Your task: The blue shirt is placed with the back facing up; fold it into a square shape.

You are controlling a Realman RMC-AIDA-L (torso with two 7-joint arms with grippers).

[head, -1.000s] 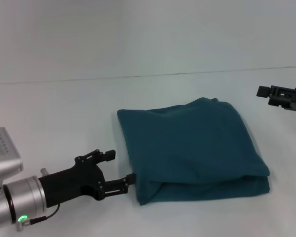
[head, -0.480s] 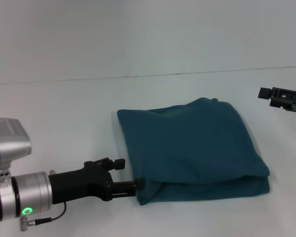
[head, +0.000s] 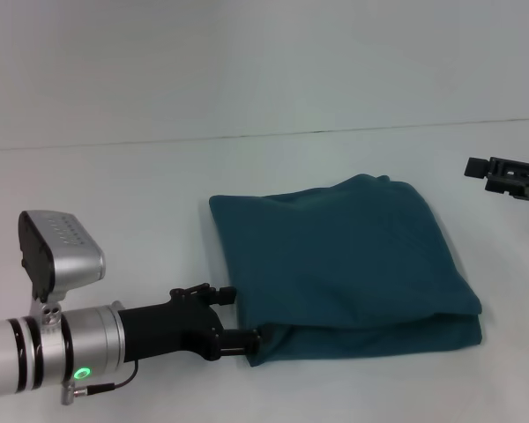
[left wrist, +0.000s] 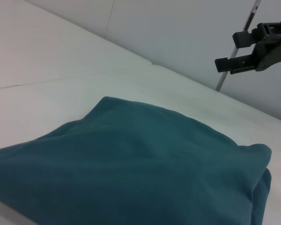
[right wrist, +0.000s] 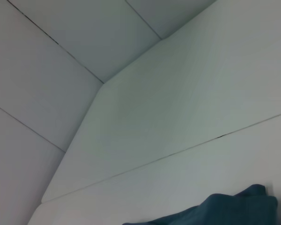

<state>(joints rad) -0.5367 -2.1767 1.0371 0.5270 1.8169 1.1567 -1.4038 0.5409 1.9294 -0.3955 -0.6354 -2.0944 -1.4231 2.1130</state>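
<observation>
A wide plain white desk (head: 115, 203) is seen filling the head view, with a seam across it. A dark teal-blue shirt of soft plain fabric (head: 344, 264) is laid on the desk a little right of centre, folded into a thick, roughly square bundle; layered edges are stacked along the near side and no lettering is visible. In the left wrist view the same shirt (left wrist: 131, 173) is seen close up, with its folded layers bunched at one corner.

The left arm, silver with a black end effector (head: 247, 326), is stretched low over the desk from the near left. Its fingers are held wide apart, the lower fingertip (head: 263, 334) touching the shirt's near left corner at the fold; whether fabric is caught between them cannot be told.

The right arm's black end effector (head: 478, 167) is held above the desk at the far right edge, well apart from the shirt. In the left wrist view, the right end effector (left wrist: 227, 52) is shown with two fingers spread, nothing between them.
</observation>
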